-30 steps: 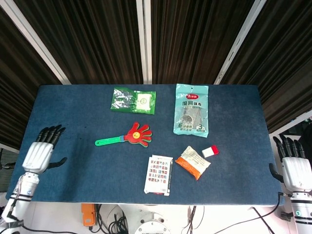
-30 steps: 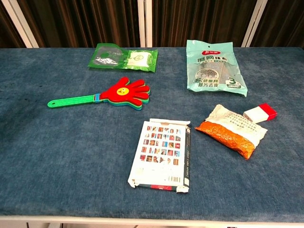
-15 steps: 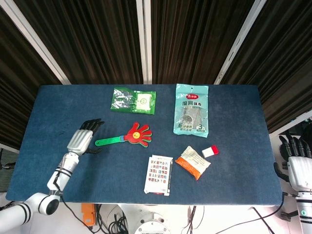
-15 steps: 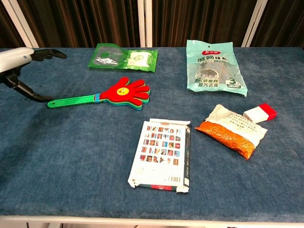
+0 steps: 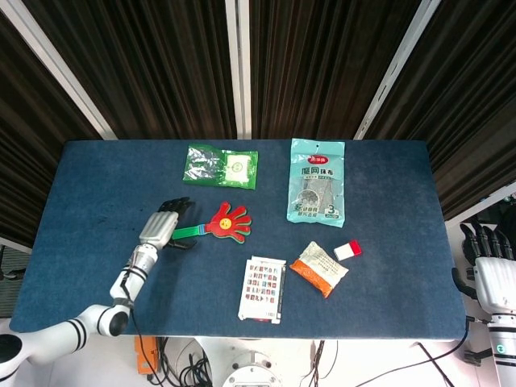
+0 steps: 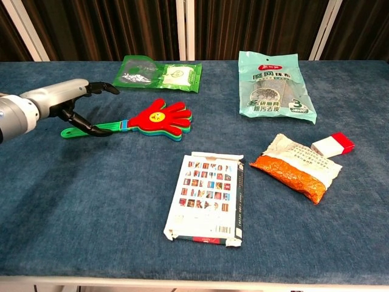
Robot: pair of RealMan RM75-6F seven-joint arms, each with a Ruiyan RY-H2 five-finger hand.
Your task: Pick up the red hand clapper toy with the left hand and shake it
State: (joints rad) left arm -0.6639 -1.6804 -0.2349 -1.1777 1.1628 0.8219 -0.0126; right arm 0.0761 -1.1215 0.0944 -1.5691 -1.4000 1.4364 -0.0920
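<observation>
The red hand clapper toy (image 5: 228, 221) (image 6: 161, 117) lies flat on the blue table (image 5: 97, 185), its green handle (image 6: 106, 127) pointing left. My left hand (image 5: 161, 226) (image 6: 70, 100) hovers over the handle's left end, fingers spread apart and holding nothing; the thumb reaches down beside the handle's near side. The handle's tip is hidden under the hand in the head view. My right hand (image 5: 490, 270) hangs off the table's right edge, fingers extended, empty.
A green packet (image 5: 221, 166) lies behind the clapper. A teal pouch (image 5: 317, 191), an orange snack bag (image 5: 319, 268), a small red-and-white box (image 5: 348, 250) and a card box (image 5: 263, 289) occupy the middle and right.
My left hand has travelled right from the table's left side to the clapper's handle. The clapper has not moved. The right hand has stayed nearly still.
</observation>
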